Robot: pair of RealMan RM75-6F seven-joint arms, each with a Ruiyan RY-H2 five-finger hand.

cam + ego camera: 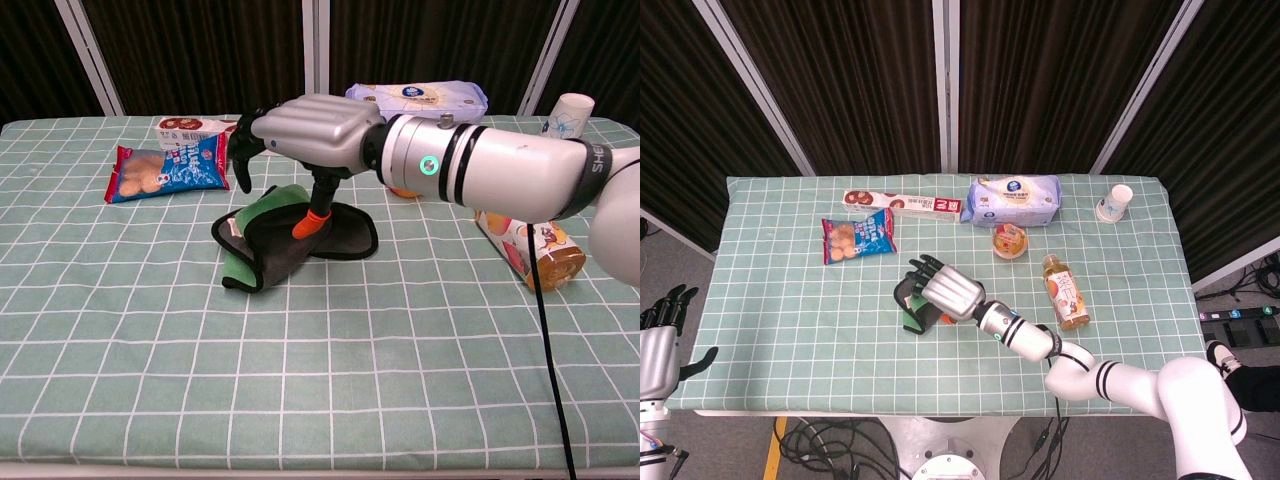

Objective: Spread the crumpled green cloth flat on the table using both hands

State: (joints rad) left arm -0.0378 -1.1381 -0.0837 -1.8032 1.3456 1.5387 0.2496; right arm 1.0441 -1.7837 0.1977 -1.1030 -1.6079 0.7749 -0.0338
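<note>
The crumpled green cloth (912,304) (268,247), green with a dark border, lies folded near the middle of the checked table (790,320). My right hand (948,290) (308,127) hovers palm down over it with fingers apart and bent downward, holding nothing. Its orange thumb tip (312,221) points down at the cloth's dark top fold; I cannot tell if it touches. The hand hides much of the cloth in the head view. My left hand (660,345) hangs beside the table's near left corner, fingers apart and empty; the chest view does not show it.
A blue snack bag (858,238) (165,168) and a long box (905,205) lie behind the cloth to the left. A wipes pack (1015,198), a jelly cup (1009,241), a lying bottle (1067,292) (535,250) and a paper cup (1116,202) occupy the right.
</note>
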